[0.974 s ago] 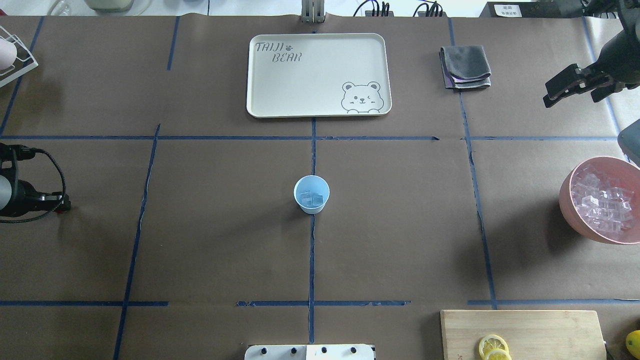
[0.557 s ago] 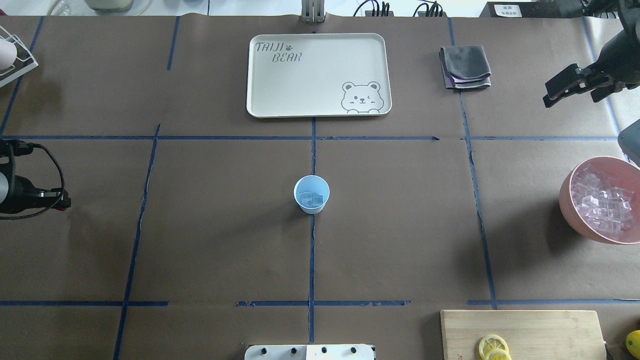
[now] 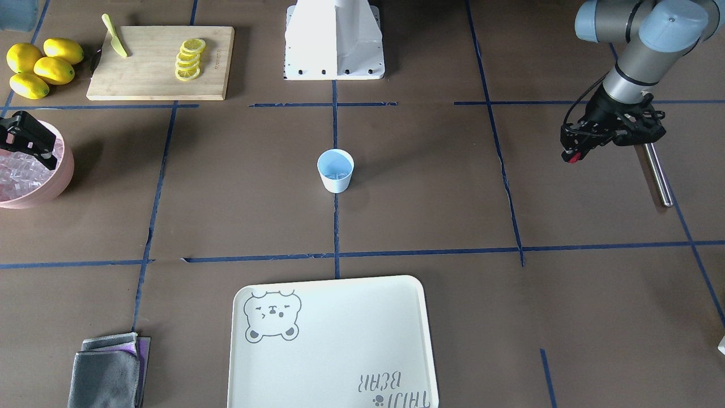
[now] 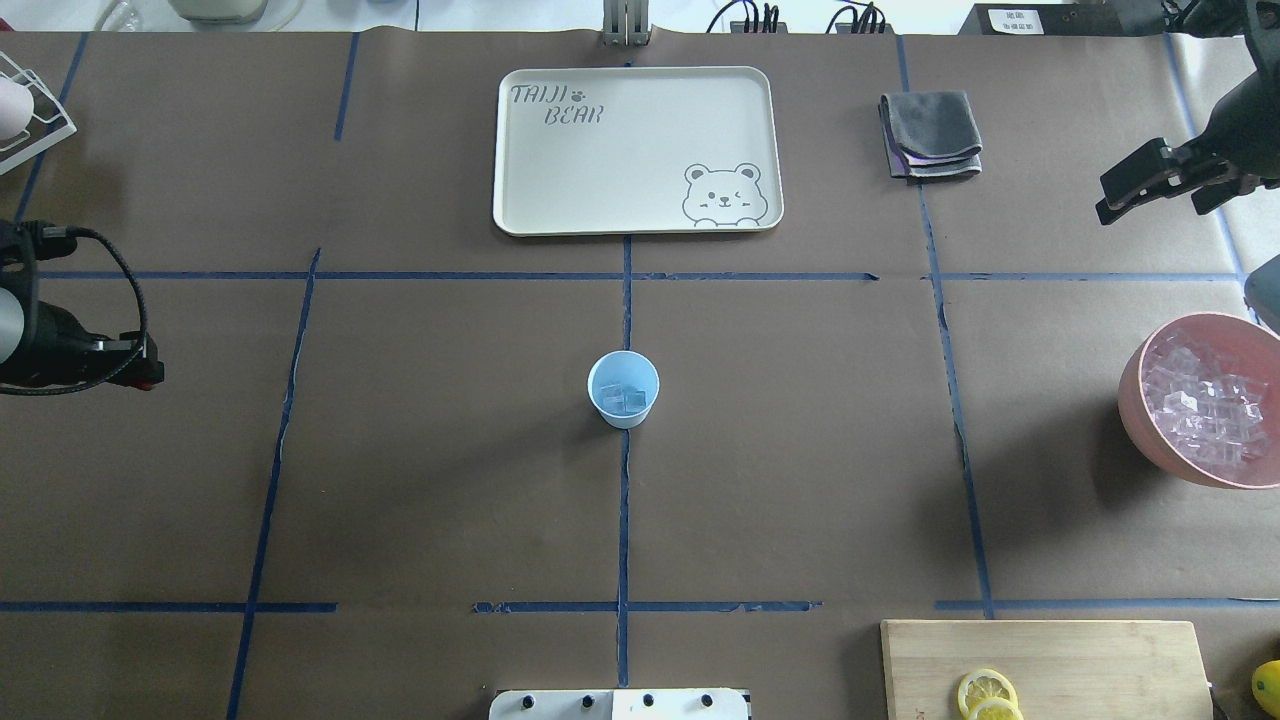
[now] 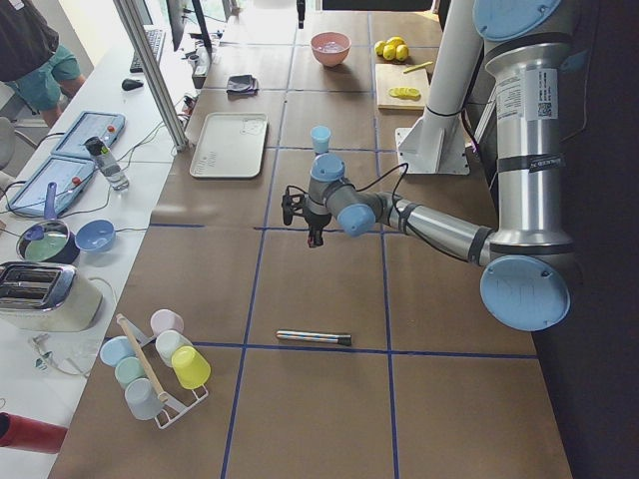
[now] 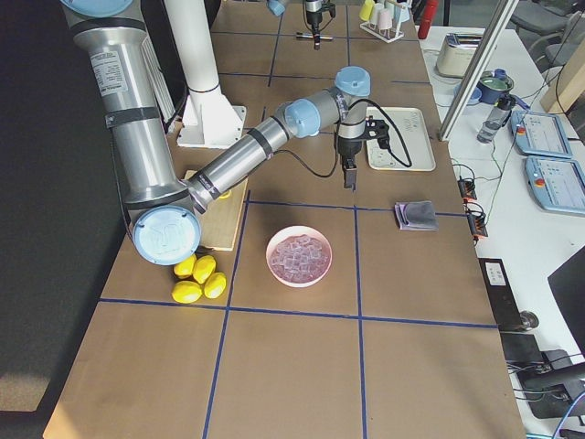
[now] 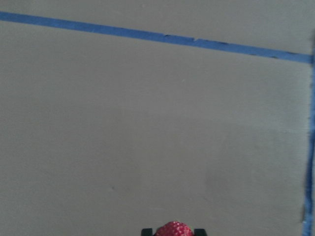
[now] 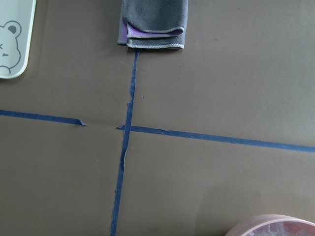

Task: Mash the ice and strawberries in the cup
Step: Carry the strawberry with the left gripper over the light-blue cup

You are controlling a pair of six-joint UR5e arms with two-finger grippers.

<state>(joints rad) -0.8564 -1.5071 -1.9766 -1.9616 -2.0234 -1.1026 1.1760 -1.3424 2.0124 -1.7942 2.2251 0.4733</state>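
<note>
Count one cup [image 4: 623, 388], one berry [image 7: 173, 229] and two grippers.

**Cup.** It is pale blue inside and white outside, tapered, with no handle. It stands upright on the centre tape line [image 4: 625, 520] in the middle of the table, well apart from both grippers.

**Ice.** A few clear cubes [image 4: 626, 399] lie in the bottom of the cup. You cannot read their exact number through the glare. Many more fill one pink bowl [image 4: 1132, 410] at the robot's right.

**Berry.** It is bright red with pale specks. The left gripper [image 4: 148, 374] pinches it between its two black tips, above bare table at the robot's left and far from the cup. The lower edge of the left wrist view cuts it off, so you see only its top.

**Right gripper** [image 4: 1100, 203]. Its fingers stand spread with nothing between them, beyond the bowl and near one folded cloth [image 4: 930, 135].

**Other items.** You will also see:
- one tray [image 4: 520, 200]
- one board [image 3: 147, 73]
- one knife [image 3: 116, 44]
- four lemons [image 3: 54, 69]
- one metal rod [image 3: 657, 174]

The lemon slices [image 3: 190, 59] overlap and are hard to count. The overhead view cuts off the bowl's right side.
</note>
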